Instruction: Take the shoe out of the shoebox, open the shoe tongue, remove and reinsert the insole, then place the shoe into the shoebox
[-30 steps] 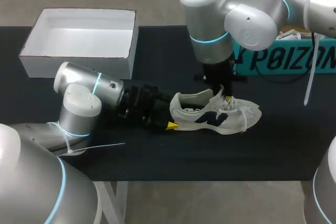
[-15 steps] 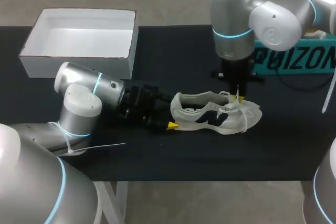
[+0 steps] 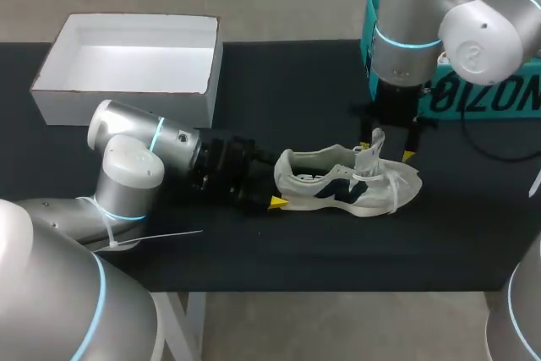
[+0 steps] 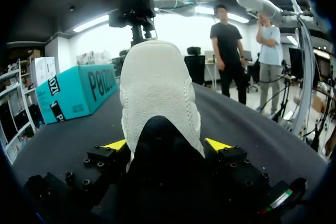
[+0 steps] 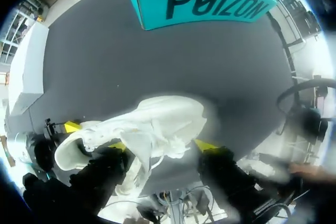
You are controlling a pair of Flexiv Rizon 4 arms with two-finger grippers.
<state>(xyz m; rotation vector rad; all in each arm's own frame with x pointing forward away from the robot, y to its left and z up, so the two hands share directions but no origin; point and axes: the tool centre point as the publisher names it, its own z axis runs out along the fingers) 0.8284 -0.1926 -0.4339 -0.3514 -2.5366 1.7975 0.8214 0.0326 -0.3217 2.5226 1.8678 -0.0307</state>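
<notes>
Tabletop, black, carries an open white shoebox at the far left and a teal box at the far right. Between them, well apart from the shoebox, the shoe lies on its sole with its toe to the right. The left pincer grasps its heel from both sides. The right pincer hangs just over the laces, released, fingers spread. The tongue stands upright by them.

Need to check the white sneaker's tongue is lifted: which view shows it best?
The head view: the white fabric tongue stands upright above the white sneaker with the dark logo. The right wrist view shows it only blurred from above; in the left wrist view the heel hides it.
</notes>
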